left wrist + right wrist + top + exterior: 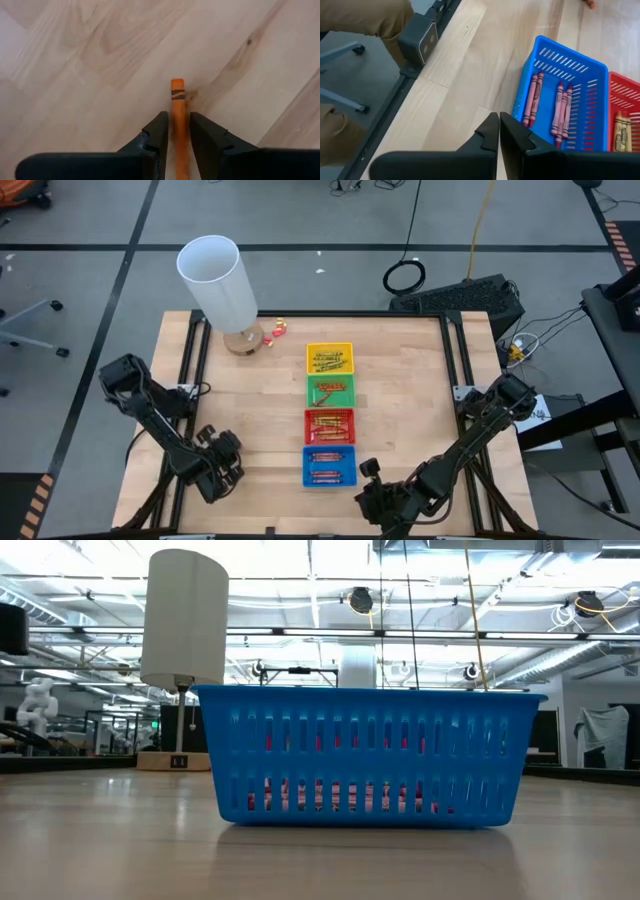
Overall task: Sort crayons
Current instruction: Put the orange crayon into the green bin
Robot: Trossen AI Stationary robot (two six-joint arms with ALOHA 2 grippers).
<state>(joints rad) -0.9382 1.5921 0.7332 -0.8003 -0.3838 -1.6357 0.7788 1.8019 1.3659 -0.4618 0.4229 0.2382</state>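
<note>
Left hand (175, 131): dark fingers part open around one orange wax crayon (177, 107) lying on the pale wooden worktop (90, 60). Close, then lift straight, keep grip centred; trays lie off to its right. Right hand (499, 131): pressed together, empty, blue slotted plastic tray (590, 75) just ahead.

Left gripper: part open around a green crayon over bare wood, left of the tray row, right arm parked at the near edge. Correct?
Not quite: the crayon between the left gripper fingers is orange, not green, as the left wrist view shows. The rest holds: bare wood under it, left of the tray row, right gripper waiting near the front edge.
</note>
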